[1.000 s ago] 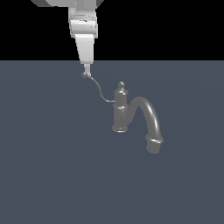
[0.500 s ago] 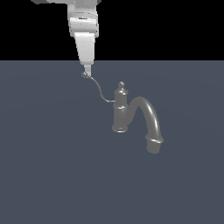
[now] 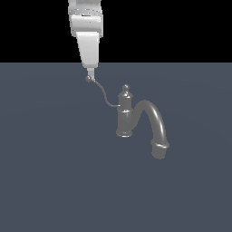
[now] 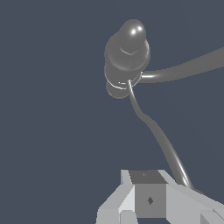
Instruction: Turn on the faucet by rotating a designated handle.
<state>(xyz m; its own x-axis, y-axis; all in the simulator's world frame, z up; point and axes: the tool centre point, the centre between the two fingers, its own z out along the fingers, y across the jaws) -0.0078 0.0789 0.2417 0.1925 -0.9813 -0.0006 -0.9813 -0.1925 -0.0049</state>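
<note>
The grey faucet (image 3: 125, 114) stands upright with a small knob on top and a thick arched spout (image 3: 155, 126) toward the exterior view's right. The thin S-curved handle (image 3: 102, 94) runs from the column up to a ball tip at the exterior view's left. My gripper (image 3: 91, 74) hangs straight down, its fingers together, with the tips right at the ball tip. In the wrist view the column (image 4: 127, 51) is seen from above, and the handle (image 4: 159, 138) runs down to the side of my fingers (image 4: 148, 199). The ball tip is hidden there.
The faucet stands on a flat dark grey-blue surface (image 3: 54, 172) that fills the lower part of the exterior view. The background behind it is black. No other objects show.
My gripper has lowered slightly toward the handle's ball tip. The handle has turned slightly, and the faucet body looks unmoved.
</note>
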